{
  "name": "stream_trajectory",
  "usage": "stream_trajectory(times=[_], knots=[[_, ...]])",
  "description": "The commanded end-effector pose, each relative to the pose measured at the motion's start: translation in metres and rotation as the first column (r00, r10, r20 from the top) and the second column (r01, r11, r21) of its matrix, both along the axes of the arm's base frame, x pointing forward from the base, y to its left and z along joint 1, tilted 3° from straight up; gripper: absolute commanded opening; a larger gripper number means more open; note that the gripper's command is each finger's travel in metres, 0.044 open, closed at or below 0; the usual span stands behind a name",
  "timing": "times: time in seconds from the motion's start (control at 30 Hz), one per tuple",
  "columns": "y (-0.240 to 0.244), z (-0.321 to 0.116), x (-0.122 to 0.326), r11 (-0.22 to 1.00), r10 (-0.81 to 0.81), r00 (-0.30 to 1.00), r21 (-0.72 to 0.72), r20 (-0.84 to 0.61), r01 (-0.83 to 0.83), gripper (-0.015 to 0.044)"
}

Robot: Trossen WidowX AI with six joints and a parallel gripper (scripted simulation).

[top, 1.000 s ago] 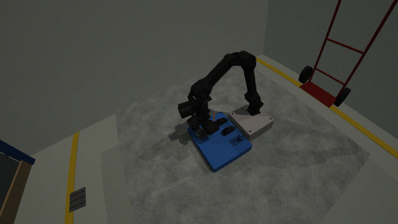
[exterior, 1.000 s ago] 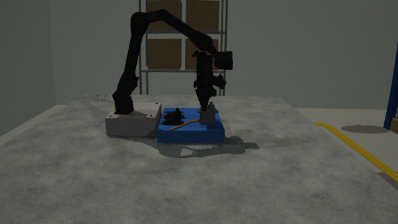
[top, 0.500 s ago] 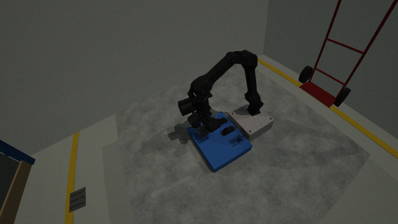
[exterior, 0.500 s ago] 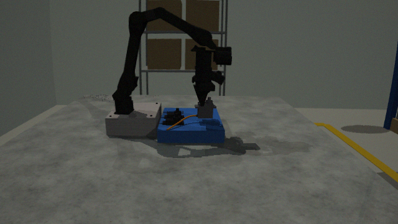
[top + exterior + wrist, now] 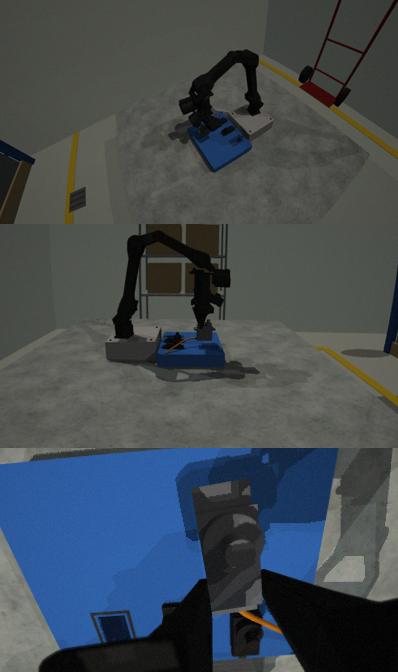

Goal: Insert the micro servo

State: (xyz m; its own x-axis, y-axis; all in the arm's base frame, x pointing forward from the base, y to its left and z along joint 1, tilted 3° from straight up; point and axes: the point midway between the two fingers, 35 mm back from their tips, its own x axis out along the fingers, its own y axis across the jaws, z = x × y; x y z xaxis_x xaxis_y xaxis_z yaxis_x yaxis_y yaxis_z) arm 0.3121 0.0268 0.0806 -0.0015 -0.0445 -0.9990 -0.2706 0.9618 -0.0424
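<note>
The grey loose micro servo (image 5: 203,130) (image 5: 204,335) (image 5: 227,593) is upright, with its output shaft up, a little above the blue deck (image 5: 214,155) (image 5: 191,361) (image 5: 75,523). My gripper (image 5: 209,126) (image 5: 201,326) (image 5: 232,581) is shut on the servo's cable end, one finger on each side. The orange cable (image 5: 217,115) (image 5: 180,342) (image 5: 260,621) trails from that end towards the deck edge. The outlined empty pocket (image 5: 236,140) (image 5: 114,628) lies across the deck, beyond the black fitted servos; the exterior view does not show it clearly.
Black fitted servos (image 5: 227,130) (image 5: 173,345) (image 5: 246,635) stand on the deck between the held servo and the pocket. The pale base block (image 5: 256,124) (image 5: 130,350) under the arm adjoins the deck. A red hand truck (image 5: 318,93) stands in the background.
</note>
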Motion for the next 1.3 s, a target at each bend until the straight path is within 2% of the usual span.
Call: stream_trajectory(times=[0.0,1.27], knots=[[0.000,0.003,-0.002,1.000,-0.004,1.000,-0.001,0.009,0.004,0.0000],[0.002,0.003,-0.019,1.000,-0.004,1.000,-0.001,0.007,0.004,0.0000]])
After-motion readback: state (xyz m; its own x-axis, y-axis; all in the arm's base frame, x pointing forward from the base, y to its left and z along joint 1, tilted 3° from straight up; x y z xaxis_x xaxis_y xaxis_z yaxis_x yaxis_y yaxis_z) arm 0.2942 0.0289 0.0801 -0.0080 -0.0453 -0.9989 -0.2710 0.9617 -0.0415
